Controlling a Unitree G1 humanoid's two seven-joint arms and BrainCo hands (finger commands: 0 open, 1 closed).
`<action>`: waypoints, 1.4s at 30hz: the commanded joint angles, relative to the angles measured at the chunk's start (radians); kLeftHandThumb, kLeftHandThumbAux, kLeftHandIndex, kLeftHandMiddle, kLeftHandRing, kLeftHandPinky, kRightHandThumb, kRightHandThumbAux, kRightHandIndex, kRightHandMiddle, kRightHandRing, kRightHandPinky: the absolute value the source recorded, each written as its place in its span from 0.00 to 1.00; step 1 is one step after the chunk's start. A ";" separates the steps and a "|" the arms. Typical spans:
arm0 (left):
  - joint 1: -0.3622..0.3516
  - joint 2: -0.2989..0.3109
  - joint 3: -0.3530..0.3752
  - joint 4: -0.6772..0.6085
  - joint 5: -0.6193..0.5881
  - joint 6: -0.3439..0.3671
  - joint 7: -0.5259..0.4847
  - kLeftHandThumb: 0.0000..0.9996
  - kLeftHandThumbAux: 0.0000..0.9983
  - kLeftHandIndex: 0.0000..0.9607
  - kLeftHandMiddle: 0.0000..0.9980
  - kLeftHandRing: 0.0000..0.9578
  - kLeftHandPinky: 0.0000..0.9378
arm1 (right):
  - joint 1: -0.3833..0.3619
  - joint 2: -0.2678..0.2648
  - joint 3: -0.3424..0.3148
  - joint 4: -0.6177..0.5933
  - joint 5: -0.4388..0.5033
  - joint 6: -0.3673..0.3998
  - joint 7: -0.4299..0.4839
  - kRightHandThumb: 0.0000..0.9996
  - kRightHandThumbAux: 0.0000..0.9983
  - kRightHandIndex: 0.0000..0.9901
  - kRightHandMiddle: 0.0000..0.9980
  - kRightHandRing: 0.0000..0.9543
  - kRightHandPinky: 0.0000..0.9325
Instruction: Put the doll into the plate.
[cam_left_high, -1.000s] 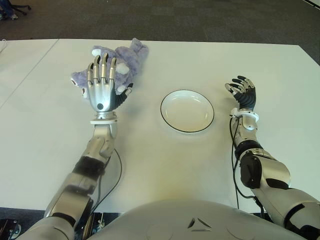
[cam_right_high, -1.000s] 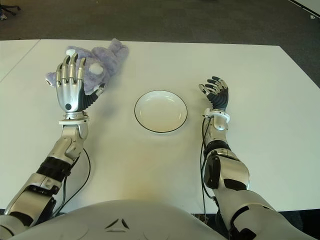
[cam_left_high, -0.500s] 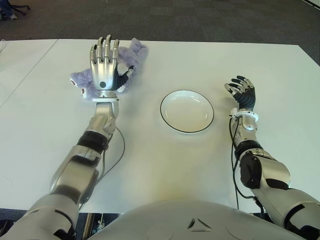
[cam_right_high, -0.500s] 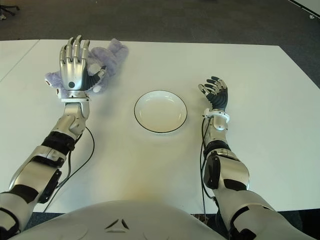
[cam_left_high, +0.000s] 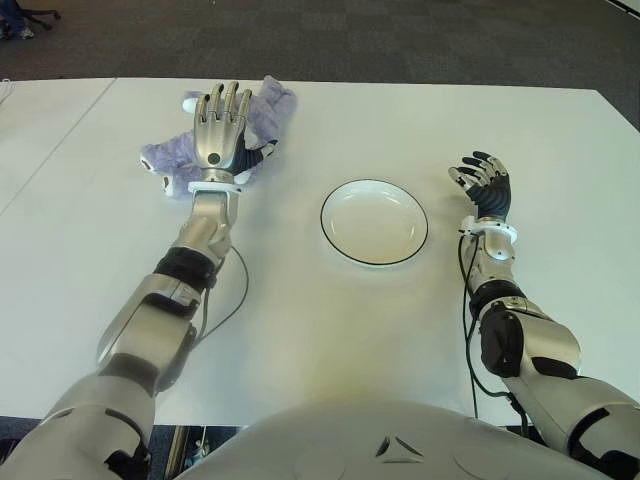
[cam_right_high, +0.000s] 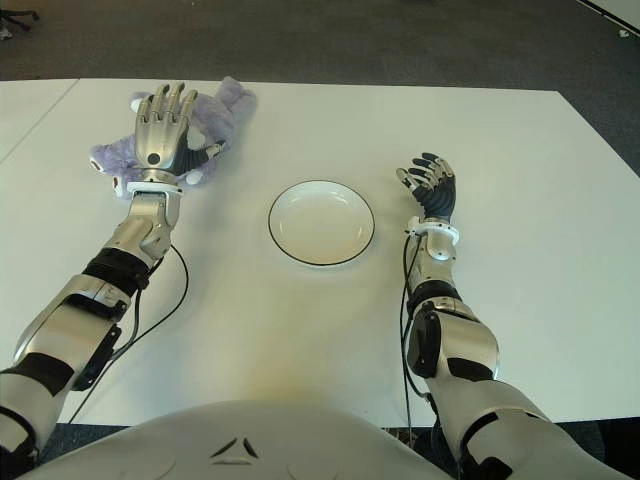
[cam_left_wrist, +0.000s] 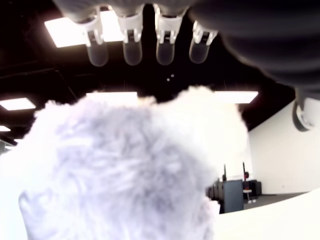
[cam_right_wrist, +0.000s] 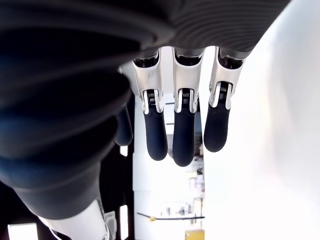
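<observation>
The doll (cam_left_high: 262, 113), a pale purple plush, lies on the far left part of the white worktop (cam_left_high: 300, 330), well apart from the plate (cam_left_high: 374, 221), which sits empty near the middle. The left hand (cam_left_high: 220, 130) is over the doll with its fingers (cam_left_wrist: 132, 45) stretched out straight; the wrist view shows the fur filling the space just below the palm, but the fingers are not curled round it, so nothing is gripped yet. Whether the palm already presses on the plush cannot be told. The right hand (cam_left_high: 484, 183) shows to the right of the plate, fingers loosely bent and holding nothing. So the task looks to be at its start: the reach is about made, while closing on the doll, lifting it, carrying it across and setting it in the plate are all left.
</observation>
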 joint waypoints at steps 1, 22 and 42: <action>-0.033 0.035 -0.055 0.023 0.031 0.023 -0.113 0.15 0.32 0.00 0.00 0.00 0.00 | 0.182 0.094 -0.014 0.137 0.023 0.169 0.007 0.21 0.87 0.26 0.33 0.36 0.37; 0.010 0.127 -0.110 -0.029 -0.059 -0.110 -0.495 0.17 0.36 0.00 0.00 0.00 0.00 | 0.182 0.088 -0.032 0.136 0.035 0.177 0.023 0.24 0.87 0.26 0.33 0.37 0.38; -0.072 0.082 -0.361 0.462 0.193 0.100 -0.559 0.42 0.41 0.08 0.00 0.00 0.00 | 0.176 0.083 -0.076 0.134 0.068 0.185 0.034 0.30 0.89 0.28 0.35 0.40 0.43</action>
